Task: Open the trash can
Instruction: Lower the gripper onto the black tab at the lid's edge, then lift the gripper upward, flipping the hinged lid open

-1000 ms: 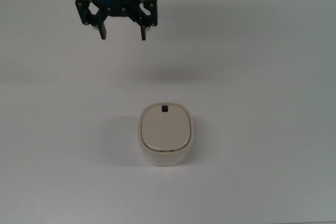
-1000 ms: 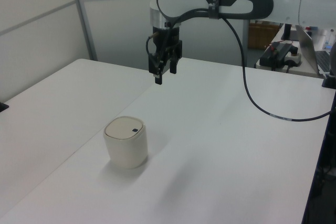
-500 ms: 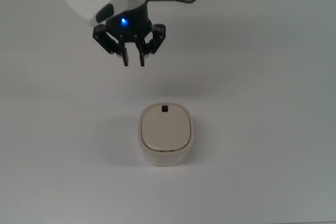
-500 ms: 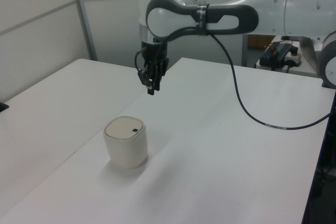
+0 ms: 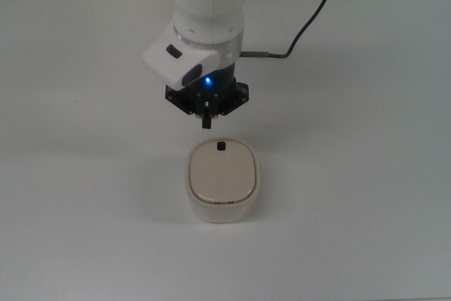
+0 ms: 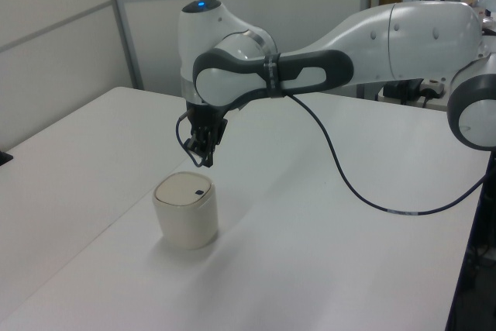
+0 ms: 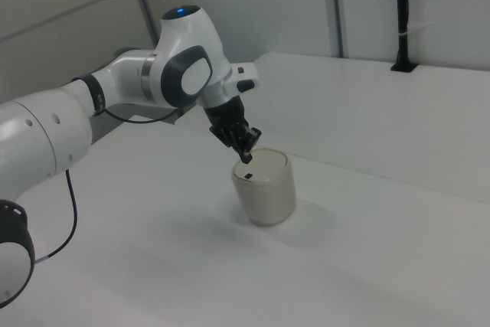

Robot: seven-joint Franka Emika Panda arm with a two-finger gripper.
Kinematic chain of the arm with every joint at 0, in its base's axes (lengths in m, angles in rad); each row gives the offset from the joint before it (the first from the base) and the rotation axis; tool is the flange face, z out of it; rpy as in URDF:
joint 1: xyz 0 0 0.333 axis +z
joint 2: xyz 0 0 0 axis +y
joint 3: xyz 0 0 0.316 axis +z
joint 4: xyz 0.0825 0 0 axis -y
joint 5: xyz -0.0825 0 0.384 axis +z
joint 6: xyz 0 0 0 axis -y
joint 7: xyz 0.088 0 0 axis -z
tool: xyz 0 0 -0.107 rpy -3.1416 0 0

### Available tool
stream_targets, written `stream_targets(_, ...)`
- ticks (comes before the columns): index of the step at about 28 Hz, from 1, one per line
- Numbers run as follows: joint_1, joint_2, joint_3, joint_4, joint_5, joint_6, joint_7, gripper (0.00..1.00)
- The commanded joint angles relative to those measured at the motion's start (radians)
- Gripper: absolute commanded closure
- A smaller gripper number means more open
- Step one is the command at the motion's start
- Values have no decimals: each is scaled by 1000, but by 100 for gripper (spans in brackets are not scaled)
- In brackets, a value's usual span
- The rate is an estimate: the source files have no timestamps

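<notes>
One cream trash can (image 5: 223, 181), beige lid flat, black button.

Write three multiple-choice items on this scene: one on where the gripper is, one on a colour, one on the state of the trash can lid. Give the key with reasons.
1. In the top view, where is the gripper relative to the trash can?
A. Just above the button edge
B. Far to the top view's right
C. Inside the can

2. What colour is the button on the lid?
A. Red
B. Black
C. Green

3. What state is the lid in?
A. Removed
B. Flipped upright
C. Closed flat

Key: 1 A, the shut fingertips sit just beyond the can's button end. 2 B, a small dark square shows on the beige lid. 3 C, the lid lies level on the can in all views.
</notes>
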Motion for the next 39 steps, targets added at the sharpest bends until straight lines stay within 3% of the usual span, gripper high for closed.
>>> stream_targets(1, 21, 10, -5, -15, -28, 32, 36, 100)
stream_targets(20, 56, 76, -5, -15, -81, 64, 68, 100)
stream_targets(39, 57, 140, -5, -12, -99, 83, 63, 100)
